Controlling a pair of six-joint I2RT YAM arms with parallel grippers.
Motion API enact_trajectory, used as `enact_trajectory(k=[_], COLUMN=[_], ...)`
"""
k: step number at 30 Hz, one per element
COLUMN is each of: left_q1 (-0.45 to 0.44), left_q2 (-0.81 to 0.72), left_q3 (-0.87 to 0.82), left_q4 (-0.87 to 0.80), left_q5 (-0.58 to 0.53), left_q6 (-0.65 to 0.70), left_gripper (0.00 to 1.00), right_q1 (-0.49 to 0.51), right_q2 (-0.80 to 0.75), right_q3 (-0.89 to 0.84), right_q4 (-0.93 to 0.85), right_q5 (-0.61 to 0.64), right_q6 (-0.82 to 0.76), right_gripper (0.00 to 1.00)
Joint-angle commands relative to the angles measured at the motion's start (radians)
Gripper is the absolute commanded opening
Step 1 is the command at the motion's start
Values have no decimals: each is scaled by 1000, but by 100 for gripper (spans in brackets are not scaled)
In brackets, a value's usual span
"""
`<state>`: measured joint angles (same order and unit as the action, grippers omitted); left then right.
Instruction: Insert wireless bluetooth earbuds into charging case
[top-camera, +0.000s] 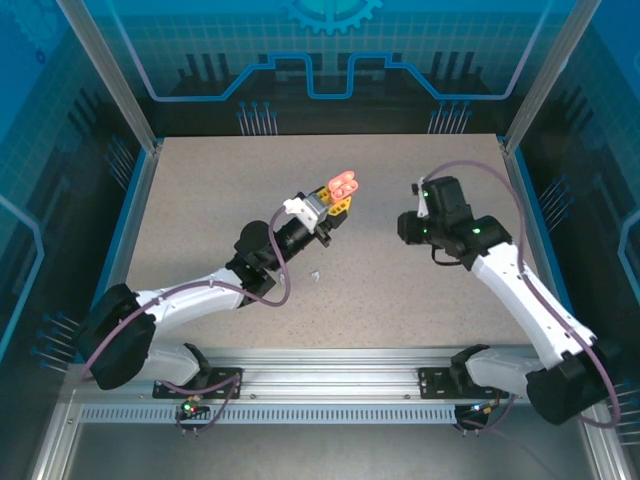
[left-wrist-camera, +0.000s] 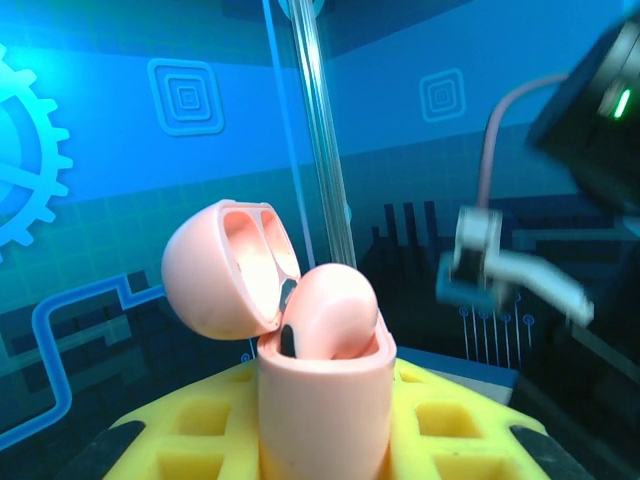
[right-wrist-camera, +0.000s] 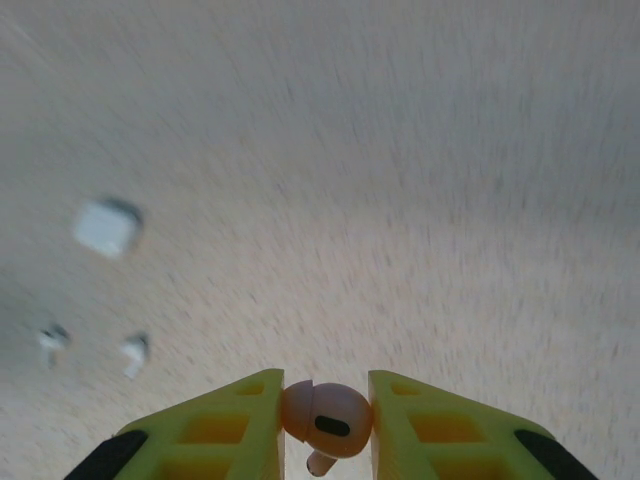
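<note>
Right wrist view has the right end effector (right-wrist-camera: 327, 405) pinching a pink earbud (right-wrist-camera: 328, 420) above the tabletop (right-wrist-camera: 400, 150), while the left end effector (left-wrist-camera: 325, 435) clamps the open case (left-wrist-camera: 325, 390) aloft with one bud (left-wrist-camera: 335, 305) seated, so line it up stem-first beside that bud and lower gently.

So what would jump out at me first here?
The open pink case, held up in the left tool mid-table, one pink earbud sitting in it. Facing it, the right tool pinches a second pink earbud between yellow fingers. On the table below lie a white case and two white earbuds.
</note>
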<state>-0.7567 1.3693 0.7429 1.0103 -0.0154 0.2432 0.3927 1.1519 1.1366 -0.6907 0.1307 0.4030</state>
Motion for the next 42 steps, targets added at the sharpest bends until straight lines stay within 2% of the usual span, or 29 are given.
enact_trajectory(k=[1,11,23,33,42], left_q1=[-3,-3,-3,-3,-3], left_q2=[10,51,68,65,64], left_q3=[41,83,116,114,116], left_q4=[47,63,34,33,26], left_q5=[42,62,49,44,32], left_q6=[19,7,-28,-56,-75], left_gripper=[0,0,0,0,0], right_q1=[16,125,261,275,252], right_q2=[-49,-64,-55,-43,-47], right_q3=[90,257,238,199,158], right_q4=[96,295,460,499,505], right_q5=[20,8,-37,-40,-58], right_q6=[-72,-195,-406,-457,-404], right_gripper=[27,27,27,26,25])
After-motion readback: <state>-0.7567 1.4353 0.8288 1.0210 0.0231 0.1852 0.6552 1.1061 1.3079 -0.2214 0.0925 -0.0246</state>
